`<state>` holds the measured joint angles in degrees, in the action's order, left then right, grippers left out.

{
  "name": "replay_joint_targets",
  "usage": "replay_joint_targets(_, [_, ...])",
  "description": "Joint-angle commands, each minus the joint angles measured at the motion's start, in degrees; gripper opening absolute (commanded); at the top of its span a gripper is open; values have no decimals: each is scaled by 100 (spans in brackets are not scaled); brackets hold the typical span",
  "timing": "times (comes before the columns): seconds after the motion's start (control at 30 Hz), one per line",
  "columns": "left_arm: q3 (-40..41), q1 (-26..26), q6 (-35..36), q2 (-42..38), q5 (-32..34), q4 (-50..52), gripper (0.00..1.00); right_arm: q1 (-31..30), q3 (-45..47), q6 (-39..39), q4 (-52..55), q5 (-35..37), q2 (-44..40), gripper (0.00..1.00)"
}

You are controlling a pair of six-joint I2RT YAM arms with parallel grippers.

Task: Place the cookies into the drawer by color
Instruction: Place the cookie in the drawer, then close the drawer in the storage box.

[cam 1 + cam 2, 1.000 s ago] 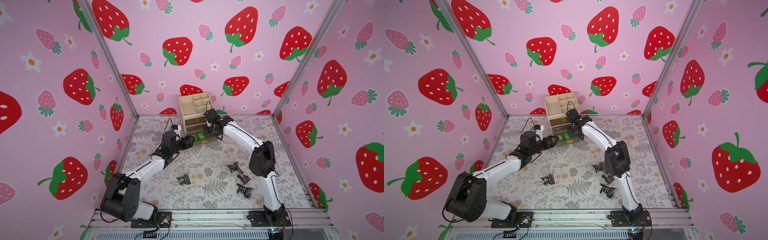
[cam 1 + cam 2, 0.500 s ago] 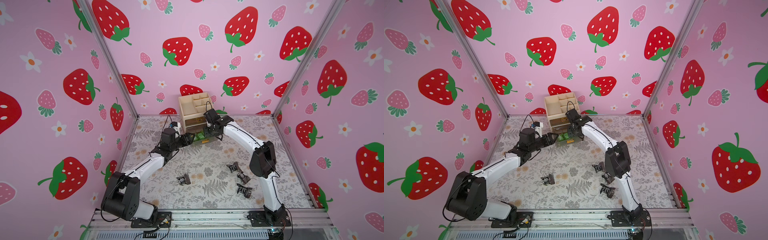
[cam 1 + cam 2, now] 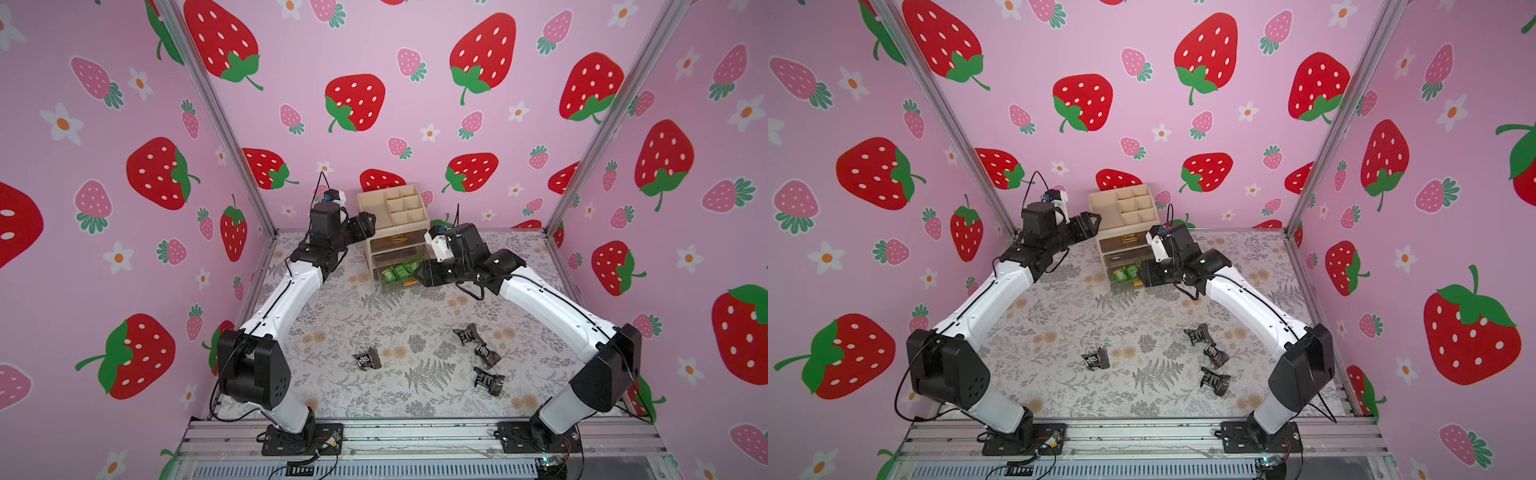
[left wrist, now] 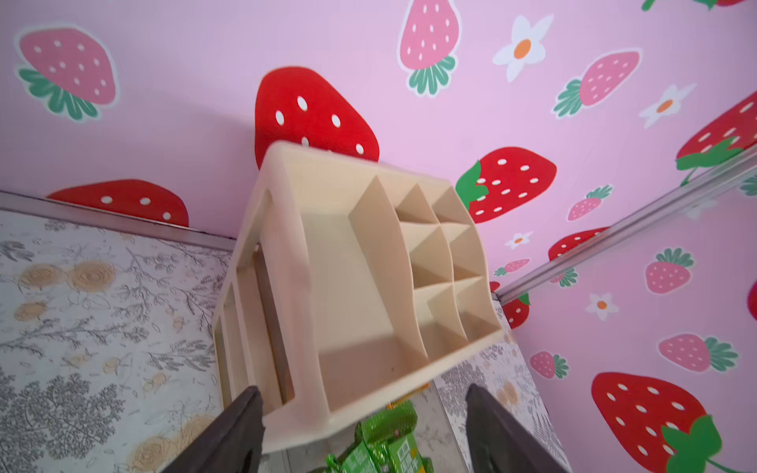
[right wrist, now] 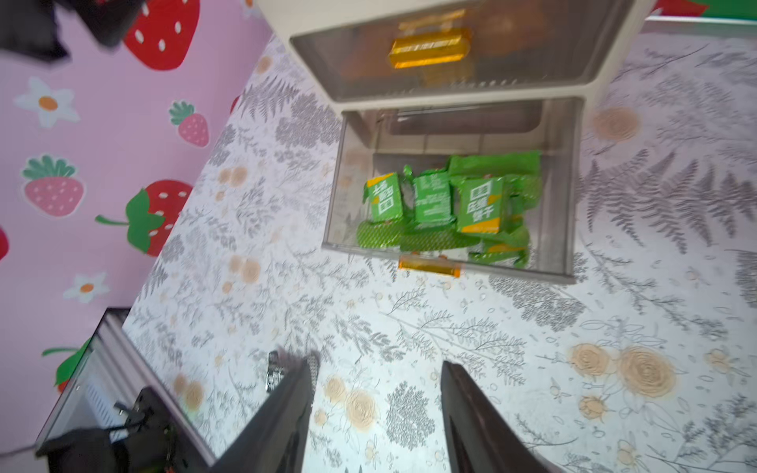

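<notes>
Cookies [image 5: 446, 204] in green fill the pulled-out drawer [image 5: 557, 184] of the organizer [image 3: 392, 208]. I'd say black comes next.

And the grippers?

Both apart and empty. The right gripper [image 5: 379, 362] is just before that drawer, the left gripper [image 4: 361, 388] by the organizer's top. Four black cookies [image 3: 468, 334] lie on the tabletop [image 3: 374, 316], so another drawer likely needs opening.

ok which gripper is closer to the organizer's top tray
Left. The left gripper is at the tray's front corner; the right gripper is lower, by the open bottom drawer.
</notes>
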<state>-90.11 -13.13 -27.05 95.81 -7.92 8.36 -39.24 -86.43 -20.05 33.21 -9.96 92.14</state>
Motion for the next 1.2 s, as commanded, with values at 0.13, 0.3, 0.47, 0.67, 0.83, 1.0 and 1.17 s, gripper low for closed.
replay_joint_targets(0.13, [-2353, 18, 739, 1538, 634, 1833, 75, -33, 859, 247, -731, -908, 146, 55])
replay_joint_targets(0.3, [-2983, 13, 927, 2107, 856, 2273, 66, -46, 820, 406, -934, -1007, 506, 55])
replay_joint_targets(0.47, [-3261, 1, 1096, 2318, 1065, 2520, 50, -48, 461, 579, -1028, -815, 1030, 55])
replay_joint_targets(0.67, [-3267, -29, 1484, 2326, 1137, 2586, 34, -42, 0, 686, -1054, -683, 1500, 55])
replay_joint_targets(0.83, [-3154, -32, 1741, 2293, 1033, 2511, 24, -92, -260, 760, -1142, -620, 1695, 55])
replay_joint_targets(1.0, [-2984, -28, 1893, 2254, 805, 2399, 15, -104, -901, 924, -642, -723, 2173, 55])
replay_joint_targets(1.17, [-2690, -32, 1935, 2155, 568, 2258, 11, -118, -1130, 999, -692, -627, 2345, 55])
